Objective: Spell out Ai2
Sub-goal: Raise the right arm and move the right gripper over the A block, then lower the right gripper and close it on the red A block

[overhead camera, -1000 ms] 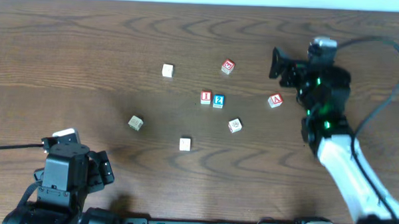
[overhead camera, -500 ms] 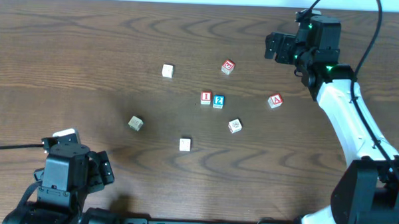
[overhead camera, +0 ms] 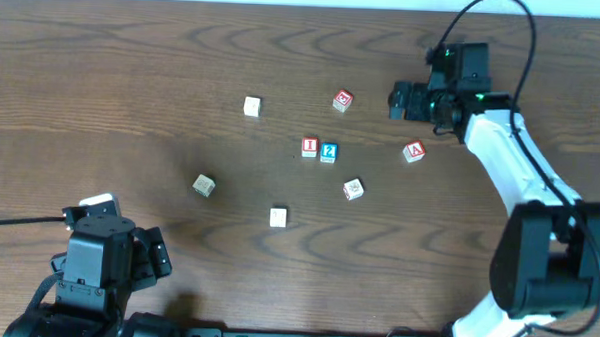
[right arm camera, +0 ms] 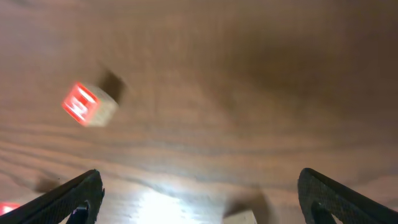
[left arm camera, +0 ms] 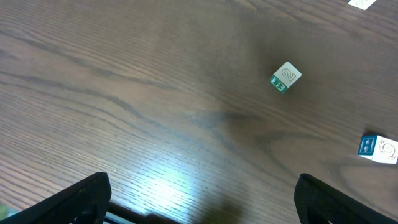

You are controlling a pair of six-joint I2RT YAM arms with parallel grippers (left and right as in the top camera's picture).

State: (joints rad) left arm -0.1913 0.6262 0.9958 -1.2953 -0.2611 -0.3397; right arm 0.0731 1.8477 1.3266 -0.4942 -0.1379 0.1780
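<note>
In the overhead view a red "I" block (overhead camera: 309, 147) and a blue "2" block (overhead camera: 329, 152) sit side by side, touching, at the table's middle. A red "A" block (overhead camera: 414, 151) lies apart to their right. My right gripper (overhead camera: 397, 100) is open and empty, hovering behind and left of the "A" block and right of a red-faced block (overhead camera: 342, 101). That red-faced block also shows blurred in the right wrist view (right arm camera: 89, 104), ahead and left of the open jaws (right arm camera: 199, 202). My left gripper (overhead camera: 157, 259) rests open and empty at the front left, and its jaws (left arm camera: 202, 205) show nothing between them.
Pale blocks lie scattered: one at the back (overhead camera: 251, 107), one at the left (overhead camera: 203, 185), one in front (overhead camera: 278, 218), one right of centre (overhead camera: 352, 189). The left wrist view shows a green "2" block (left arm camera: 285, 77) and a blue-marked block (left arm camera: 377, 148).
My right arm swung from beside the "A" block toward the table's back, then its gripper came slightly left and forward. The blocks and left arm have not moved.
</note>
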